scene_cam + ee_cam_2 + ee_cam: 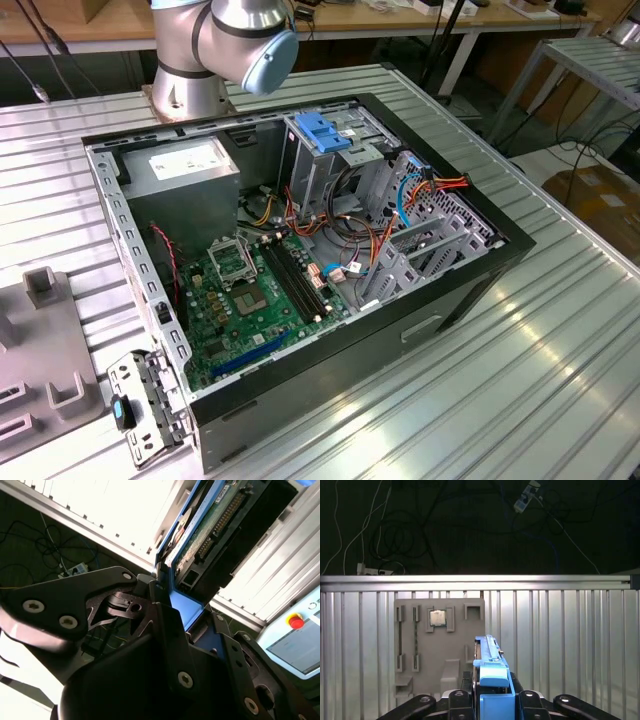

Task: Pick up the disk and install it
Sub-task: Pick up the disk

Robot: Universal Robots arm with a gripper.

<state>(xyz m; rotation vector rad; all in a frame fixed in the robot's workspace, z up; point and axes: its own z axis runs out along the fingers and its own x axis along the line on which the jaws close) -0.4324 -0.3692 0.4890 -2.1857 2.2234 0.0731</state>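
Between the jaws of the gripper (493, 694), the disk (489, 652) is pinched edge-on, one jaw pressed against each flat face at its blue-framed end. In both wrist views its long axis is seen running straight out ahead of the fingertips, away from the wrist.
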